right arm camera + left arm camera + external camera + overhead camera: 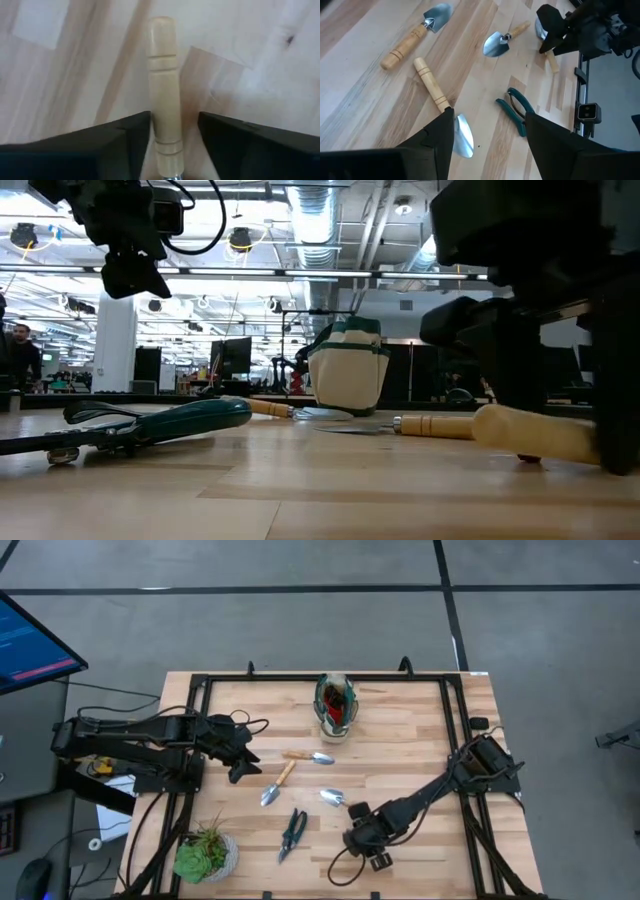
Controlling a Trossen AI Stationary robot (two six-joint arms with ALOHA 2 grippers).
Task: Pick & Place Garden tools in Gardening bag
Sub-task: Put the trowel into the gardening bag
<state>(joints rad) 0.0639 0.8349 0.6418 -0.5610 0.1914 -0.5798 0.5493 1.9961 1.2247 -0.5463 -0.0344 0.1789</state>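
While the left arm waited over the table's left side, its gripper (243, 765) hung above the wood with the fingers (435, 140) partly open and nothing between them. Below it, in the left wrist view, lay a trowel (442, 102) with a light wooden handle and a silver blade; in the high view this trowel (277, 783) lay near the table's middle. A second wooden-handled tool (308, 756) lay just beyond it, toward the gardening bag (335, 706), which stood upright near the far edge of the table (400, 730), cream with dark green trim, a red item showing inside its open mouth. The teal-handled pruning shears (292, 832) lay flat toward the near edge, apart from the trowels. A potted plant (205, 852) stood at the near left corner.

The right gripper (358, 830) was down at the table on the near right, over the handle of a fourth trowel, beside a third whose silver blade (332, 797) stuck out toward the middle. In the right wrist view its two dark fingers (115, 142) stood on either side of the wooden handle (163, 85), close against it, with thin gaps showing; whether they already pressed the handle could not be told. The trowel lay flat on the wood.
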